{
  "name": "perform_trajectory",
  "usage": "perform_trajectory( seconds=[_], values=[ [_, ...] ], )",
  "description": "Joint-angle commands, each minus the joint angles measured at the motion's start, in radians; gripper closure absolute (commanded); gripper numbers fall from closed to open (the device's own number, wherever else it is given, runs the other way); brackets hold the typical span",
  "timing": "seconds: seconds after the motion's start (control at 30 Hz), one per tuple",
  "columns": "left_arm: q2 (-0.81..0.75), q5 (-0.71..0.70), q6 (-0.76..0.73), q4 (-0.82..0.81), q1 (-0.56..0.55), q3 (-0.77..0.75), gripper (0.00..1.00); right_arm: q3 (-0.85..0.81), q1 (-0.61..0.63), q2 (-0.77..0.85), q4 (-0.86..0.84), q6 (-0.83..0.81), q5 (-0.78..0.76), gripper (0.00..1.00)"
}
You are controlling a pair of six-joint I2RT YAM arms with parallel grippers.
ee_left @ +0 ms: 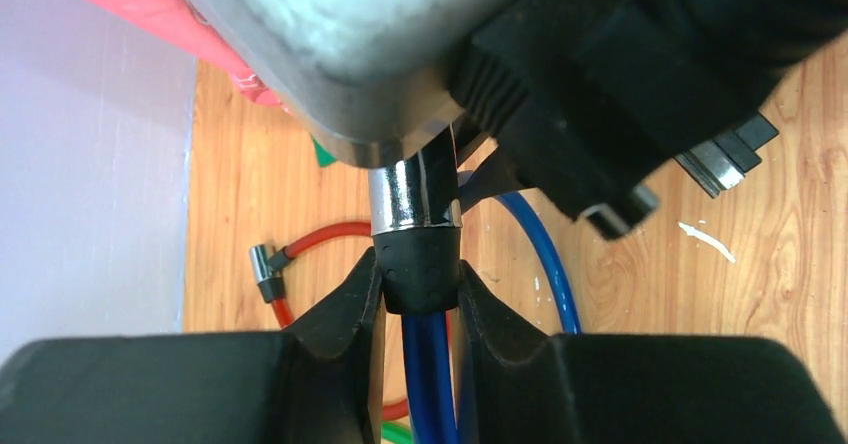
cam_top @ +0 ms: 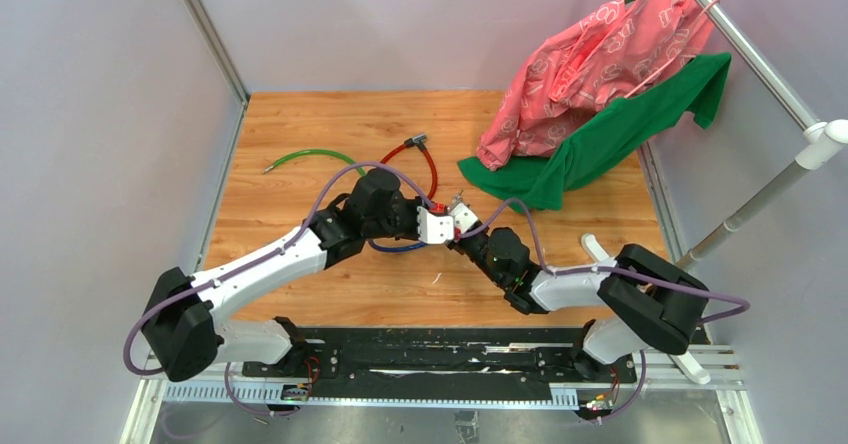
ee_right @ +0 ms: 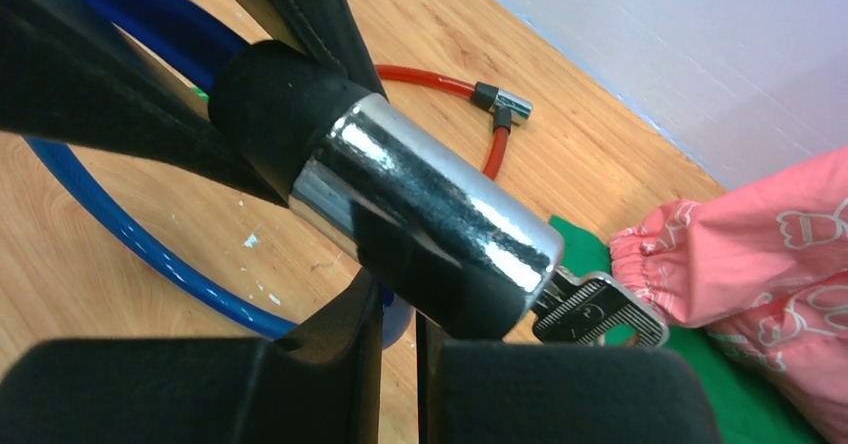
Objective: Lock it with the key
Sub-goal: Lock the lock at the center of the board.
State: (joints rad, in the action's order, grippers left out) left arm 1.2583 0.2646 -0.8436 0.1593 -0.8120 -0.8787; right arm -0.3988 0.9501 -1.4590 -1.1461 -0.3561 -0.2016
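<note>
Red cable, clothes heap beyond; seemingly open table nearside.

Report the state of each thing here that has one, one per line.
left gripper, shut on the blue cable's black end cap below its chrome cylinder.
right gripper, under the chrome cylinder; grip unclear.
key, inserted in the cylinder's end.
red cable, lying looped on the table.
green cable, lying on the table, one end free.

Small silver key, blade apparently seated in chrome lock cylinder, flat head protruding
</note>
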Motion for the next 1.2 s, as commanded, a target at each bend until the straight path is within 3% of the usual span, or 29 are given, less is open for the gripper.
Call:
perform_trajectory(
  seconds=[0.0,0.17,0.3,0.63,0.77,1.17],
  values=[
    [0.097,0.060,0.068,0.156,0.000,0.023,1.00,-0.038,0.073,0.059,0.014,-0.132,0.080,0.87],
    [0.095,0.096,0.085,0.169,0.054,0.007,1.00,-0.039,0.047,0.166,0.199,-0.076,0.153,0.79],
    [0.094,0.120,0.114,0.158,0.065,0.007,1.00,-0.044,0.018,0.211,0.328,-0.047,0.185,0.78],
    [0.101,0.128,0.180,0.114,0.153,-0.006,1.00,-0.058,-0.031,0.243,0.422,0.010,0.242,0.75],
    [0.078,0.172,0.120,0.122,0.158,0.011,1.00,-0.074,-0.033,0.241,0.454,0.014,0.272,0.74],
    [0.084,0.174,0.154,0.094,0.158,0.007,1.00,-0.123,-0.077,0.398,0.811,0.045,0.387,0.52]
  ],
)
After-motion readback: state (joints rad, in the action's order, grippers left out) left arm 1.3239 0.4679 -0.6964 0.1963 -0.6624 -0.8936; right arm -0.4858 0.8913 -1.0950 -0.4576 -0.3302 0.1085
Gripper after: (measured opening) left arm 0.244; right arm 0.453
